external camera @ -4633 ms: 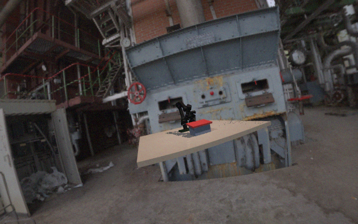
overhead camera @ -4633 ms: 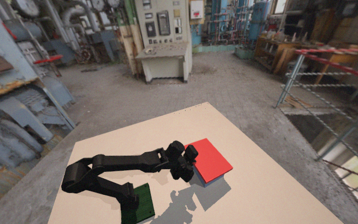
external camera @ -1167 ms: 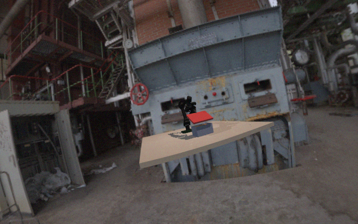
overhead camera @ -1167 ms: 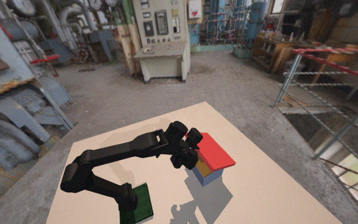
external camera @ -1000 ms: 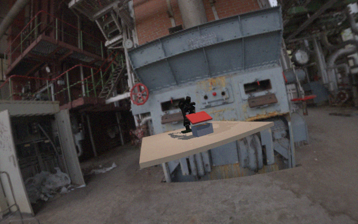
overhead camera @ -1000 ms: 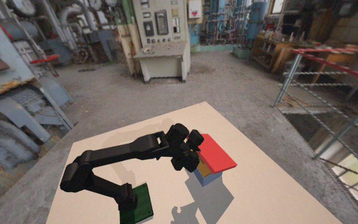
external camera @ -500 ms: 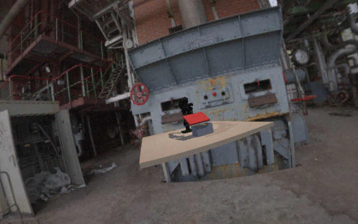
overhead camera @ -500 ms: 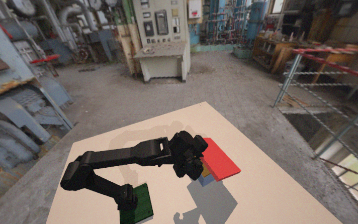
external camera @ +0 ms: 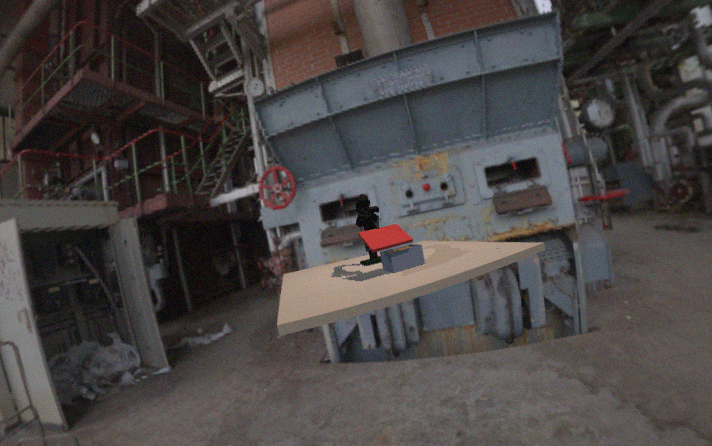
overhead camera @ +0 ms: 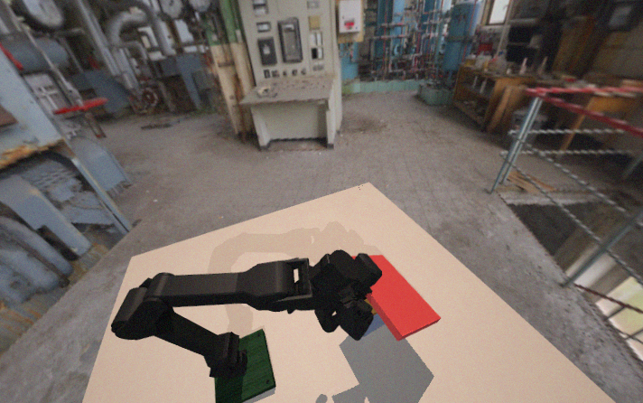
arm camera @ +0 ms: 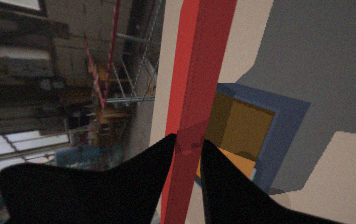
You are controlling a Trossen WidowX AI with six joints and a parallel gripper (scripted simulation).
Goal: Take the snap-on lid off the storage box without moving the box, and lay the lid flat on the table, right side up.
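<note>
Just ahead of the jaws, and held by one edge, is the red lid point(overhead camera: 403, 298) point(external camera: 386, 237) point(arm camera: 205, 65). The jaws are pinched shut on that edge, with one black finger point(arm camera: 145, 180) on each side of it. The rest of the lid sticks out past the jaws, up in the air. It looks tipped, with the edge far from the jaws lower than the edge they pinch.

Below the jaws is the blue box point(overhead camera: 374, 326) point(external camera: 403, 261) point(arm camera: 292, 120). It sits on the tan worktop point(overhead camera: 474, 342) point(external camera: 336, 302) point(arm camera: 245, 40). The lid is off the box, though the side view shows no gap between the two. In the view from the jaws, the box is open on the right side of the lid, and its inside is orange and brown.

Behind the jaws, the black arm point(overhead camera: 203, 289) point(external camera: 365, 218) reaches back and bends down to a green plate point(overhead camera: 263, 360) point(external camera: 363, 262). The plate is on the worktop, well apart from the box. Under the jaws and out to the side, a big gray shadow point(overhead camera: 394, 365) point(external camera: 357, 273) point(arm camera: 310, 50) falls on the worktop. The lid is not down on the worktop.
</note>
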